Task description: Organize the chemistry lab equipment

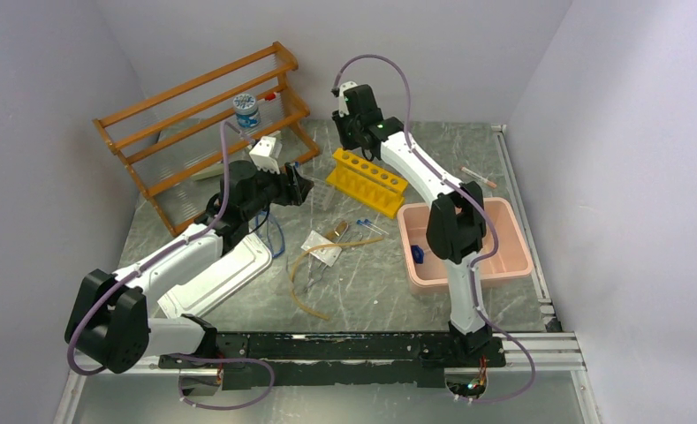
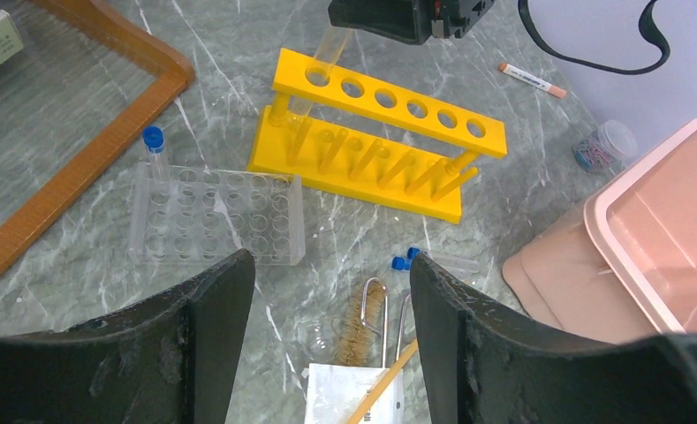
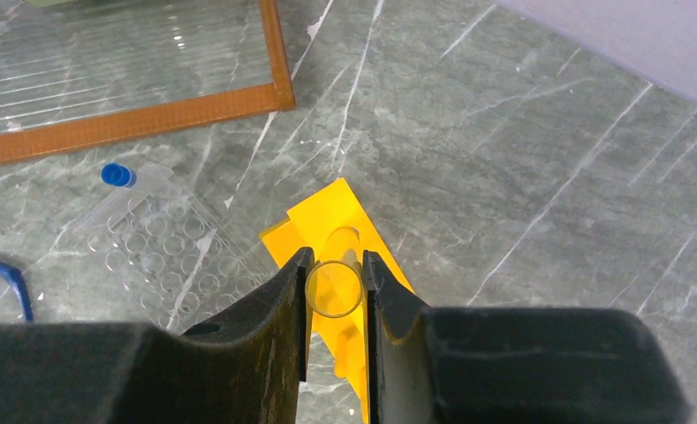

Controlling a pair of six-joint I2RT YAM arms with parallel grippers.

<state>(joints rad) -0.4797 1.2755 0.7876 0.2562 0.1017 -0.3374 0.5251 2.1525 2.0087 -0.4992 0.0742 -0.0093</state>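
With right gripper (image 3: pixel 334 276) pinching clear test tube (image 2: pixel 330 49), stand it straight in end hole of yellow rack (image 2: pixel 420 113) by the back edge. Slide down slowly. Leave part-open, empty left gripper (image 2: pixel 331 296) away.

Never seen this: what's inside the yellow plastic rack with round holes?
The yellow rack holds one clear tube in an end hole, pinched by the right gripper; five holes are empty. The tube's lower end is hidden.
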